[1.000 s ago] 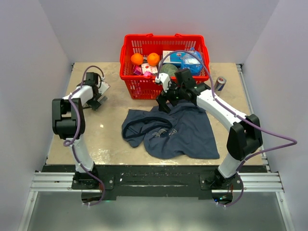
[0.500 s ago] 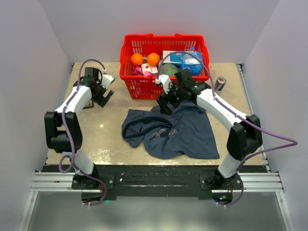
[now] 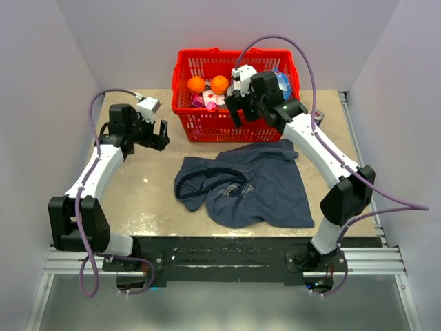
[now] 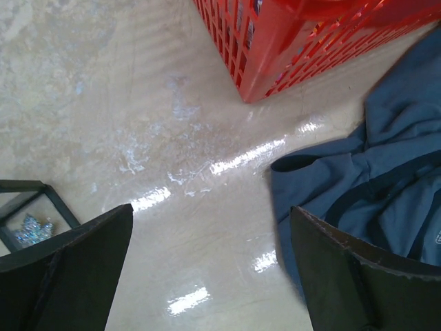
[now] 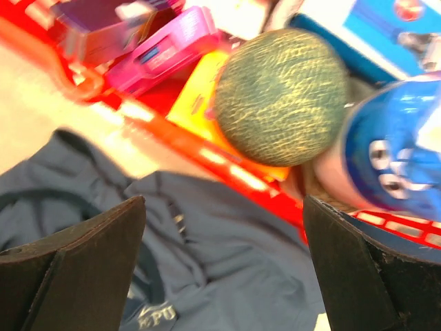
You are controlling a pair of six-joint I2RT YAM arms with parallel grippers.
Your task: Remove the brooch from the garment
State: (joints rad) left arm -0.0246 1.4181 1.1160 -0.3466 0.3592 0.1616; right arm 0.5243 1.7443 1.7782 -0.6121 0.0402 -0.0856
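**A:** Where do the arms stand, taking the red basket [image 3: 203, 127] as the mark?

**B:** The right gripper [image 5: 224, 200] hangs over the basket's front wall, its jaws spread wide with nothing between them. Its wrist camera looks down on a green netted melon [image 5: 279, 96] inside the basket, with a pink box [image 5: 165, 55] on one side and a blue packet [image 5: 393, 158] on the other.

**A:** And the left?

**B:** The left gripper [image 4: 210, 210] is out to the left of the basket, about level with its front wall, above bare tabletop [image 3: 151, 193]. Its jaws are released too, wide apart and gripping nothing.

**A:** The garment?

**B:** The dark blue garment [image 3: 248, 186] lies crumpled on the tabletop just in front of the basket. Its far edge is close to the front wall.

**A:** The brooch?

**B:** In the left wrist view a small glittering silver-blue piece, which I take for the brooch [image 4: 27, 229], lies inside a dark-framed box [image 4: 58, 205]. The box is left of the basket, well apart from both basket and garment. The piece is small and sits at the picture's edge, so I cannot be certain.

**A:** Anything else?

**B:** Two oranges [image 3: 196, 84] lie in the basket's left part, and a small can [image 3: 315, 118] stands just right of the basket.
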